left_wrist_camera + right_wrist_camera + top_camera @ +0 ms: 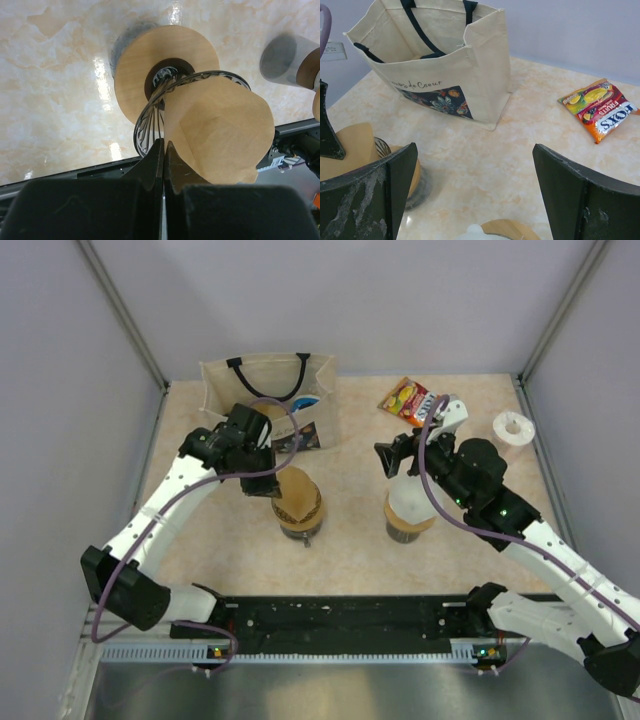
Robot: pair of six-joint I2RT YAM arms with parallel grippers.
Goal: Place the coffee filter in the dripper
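The dripper (145, 65) is a dark ribbed wire cone in a flat tan ring with a dark centre hole, and it stands on a dark cup (300, 522). My left gripper (164, 146) is shut on the edge of the brown paper coffee filter (220, 130). It holds the filter tilted, right at the wire cone's rim. In the top view the filter (297, 495) covers most of the dripper, with the left gripper (272, 478) at its far left. My right gripper (475, 160) is open and empty, hovering over a white translucent cone (408, 502).
A cream tote bag (268, 390) stands at the back left and also shows in the right wrist view (435, 65). A candy packet (408, 398) and a white roll (515, 428) lie at the back right. A clear glass cup (280, 57) stands beside the dripper.
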